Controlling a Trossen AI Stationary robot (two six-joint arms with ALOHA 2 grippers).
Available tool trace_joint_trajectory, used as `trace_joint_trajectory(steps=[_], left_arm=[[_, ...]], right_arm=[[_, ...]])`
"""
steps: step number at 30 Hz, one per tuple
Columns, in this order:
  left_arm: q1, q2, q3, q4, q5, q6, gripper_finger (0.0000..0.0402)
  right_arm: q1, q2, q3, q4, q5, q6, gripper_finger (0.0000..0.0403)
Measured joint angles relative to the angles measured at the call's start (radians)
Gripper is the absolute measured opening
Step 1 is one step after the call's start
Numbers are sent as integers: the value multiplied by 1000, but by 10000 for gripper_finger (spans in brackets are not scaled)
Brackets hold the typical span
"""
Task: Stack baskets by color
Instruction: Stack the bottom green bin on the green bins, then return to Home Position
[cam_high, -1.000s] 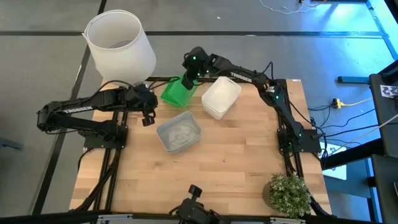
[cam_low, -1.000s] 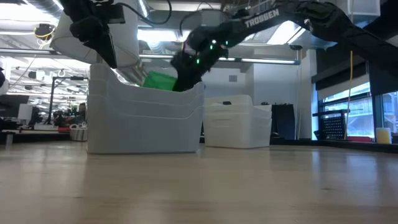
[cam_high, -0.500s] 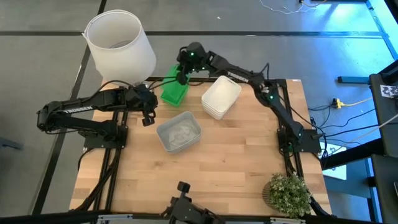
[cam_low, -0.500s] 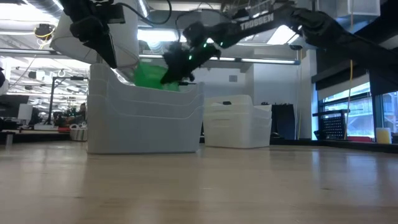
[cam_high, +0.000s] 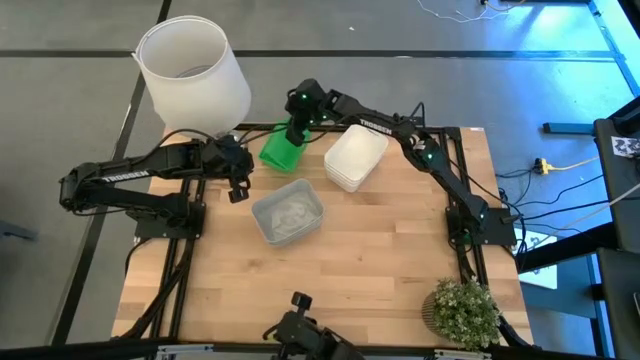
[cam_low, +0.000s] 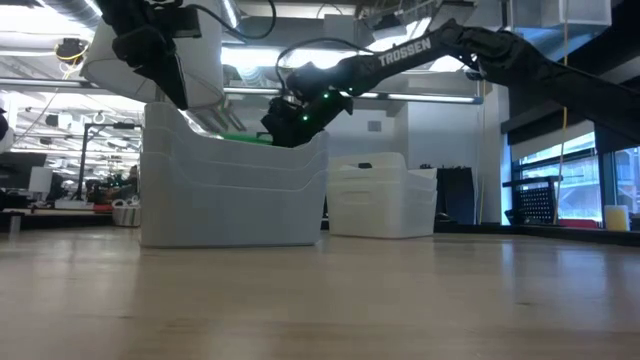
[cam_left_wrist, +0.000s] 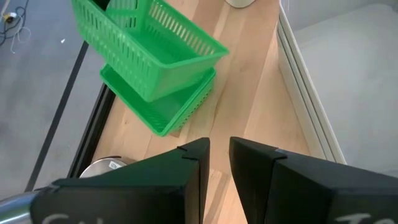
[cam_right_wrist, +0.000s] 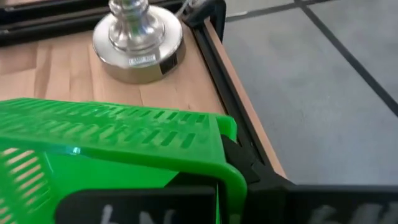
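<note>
Two bright green baskets sit at the table's far left edge. The upper one (cam_left_wrist: 149, 46) is tilted over the lower one (cam_left_wrist: 163, 111), which lies flat on the wood. My right gripper (cam_high: 296, 126) is shut on the upper green basket (cam_high: 281, 148). A stack of white baskets (cam_high: 355, 157) stands to the right of them, and a translucent grey basket (cam_high: 288, 213) nearer the table's middle. My left gripper (cam_high: 237, 187) hangs at the left, its fingers a narrow gap apart (cam_left_wrist: 219, 163), holding nothing. My right gripper holds the upper green basket by its far end wall, at the rim near a corner (cam_right_wrist: 229, 177). One finger (cam_right_wrist: 140, 205) is inside the basket and one outside. The fingers slant down from the far side. The basket tilts, its near end low over the lower green basket.
A big white lampshade (cam_high: 193, 70) stands off the far left corner, its round metal base (cam_right_wrist: 138, 38) just left of the green baskets. A potted plant (cam_high: 462, 312) sits at the near right corner. Bare wood lies across the near half of the table.
My right gripper has carried the green basket a little toward the table's left, lifting it first and then sinking it. In the low view the basket now shows only as a sliver behind the grey basket's rim. It stays shut on the basket.
</note>
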Motion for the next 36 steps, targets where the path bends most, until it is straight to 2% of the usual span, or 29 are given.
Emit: trace_joint_trajectory(steps=[8, 12, 26, 32, 36], left_arm=[[0, 0, 0, 0, 0, 0, 53], [0, 0, 0, 0, 0, 0, 53], [0, 0, 0, 0, 0, 0, 53], [0, 0, 0, -3, 0, 0, 53], [0, -1, 0, -5, 0, -22, 53]], right_arm=[[0, 0, 0, -73, 0, 21, 0], [0, 0, 0, -92, 0, -48, 2], [0, 0, 0, -60, -5, -63, 70], [0, -18, 4, -48, -7, -49, 74], [0, -87, 7, -89, -118, -42, 71]])
